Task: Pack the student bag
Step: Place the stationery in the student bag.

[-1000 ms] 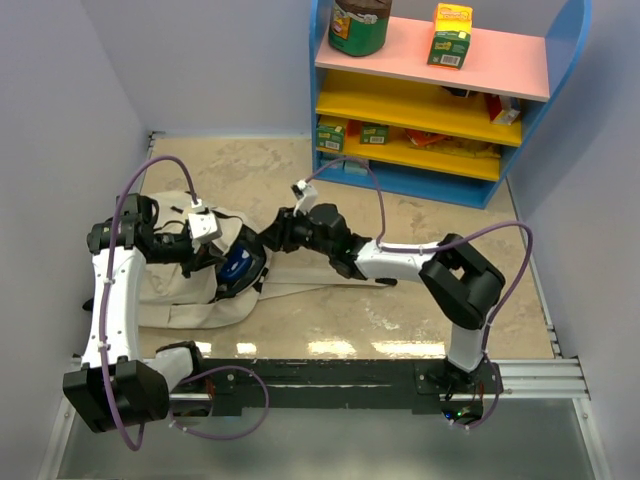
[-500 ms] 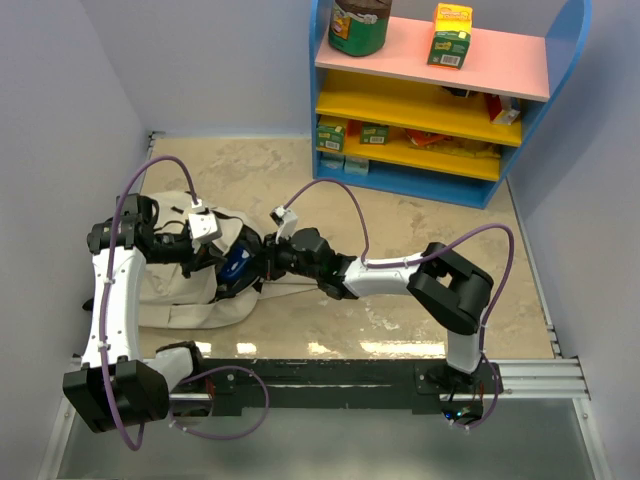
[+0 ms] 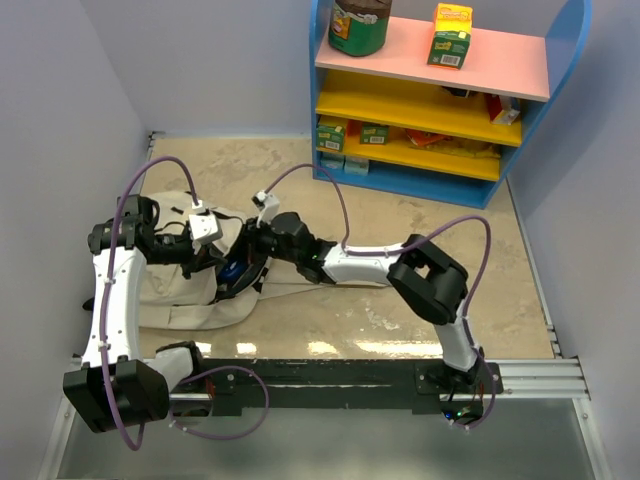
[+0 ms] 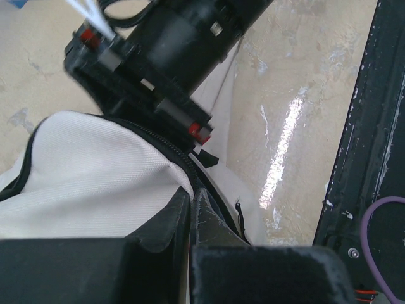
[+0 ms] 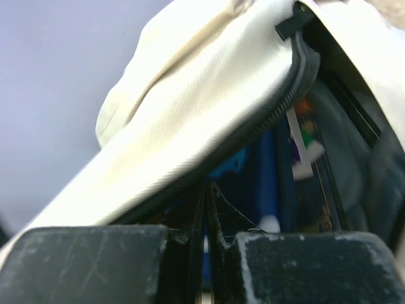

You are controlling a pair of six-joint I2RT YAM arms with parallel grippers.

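1. The bag (image 3: 180, 295) is laid at the table's (image 3: 230, 170) 9 o'clock.
2. Its rim is pinched by the left gripper (image 4: 190, 199).
3. The right gripper (image 5: 207, 193) is clenched at its mouth, hold unclear.

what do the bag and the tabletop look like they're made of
Student bag: woven, canvas-like cloth, matte off-white, with a fine diagonal weave showing and soft folds. Tabletop: hard, glossy, beige marbled surface with bright glare streaks; stone or printed laminate, cannot tell which.
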